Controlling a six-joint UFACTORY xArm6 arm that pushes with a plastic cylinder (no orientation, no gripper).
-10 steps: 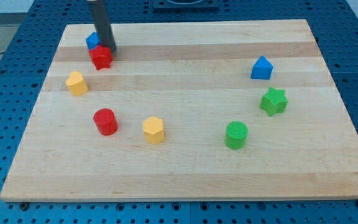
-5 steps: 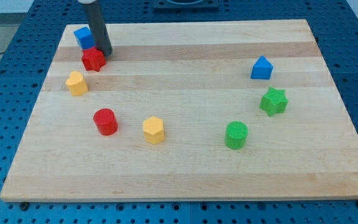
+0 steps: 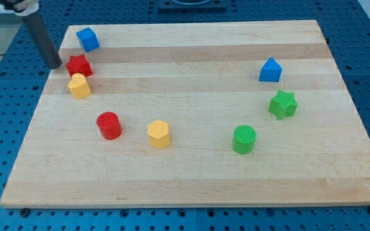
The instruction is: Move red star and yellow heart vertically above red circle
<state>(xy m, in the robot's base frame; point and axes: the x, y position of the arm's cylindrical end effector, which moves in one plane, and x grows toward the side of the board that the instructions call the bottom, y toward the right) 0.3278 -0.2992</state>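
My tip [image 3: 56,65] sits off the board's left edge, just left of the red star [image 3: 78,65]: a bare rod with no jaws to spread or close, holding nothing.

Taking the red circle [image 3: 109,125] as the landmark: the red star lies up and to its left, and the yellow heart [image 3: 78,85] sits just below the star, seemingly touching it, also up-left of the circle. Both are higher in the view than the circle but offset to its left, so I judge the task partly done; each needs a rightward nudge to line up above it. A blue block [image 3: 88,39] rests farther up, near the board's top edge.
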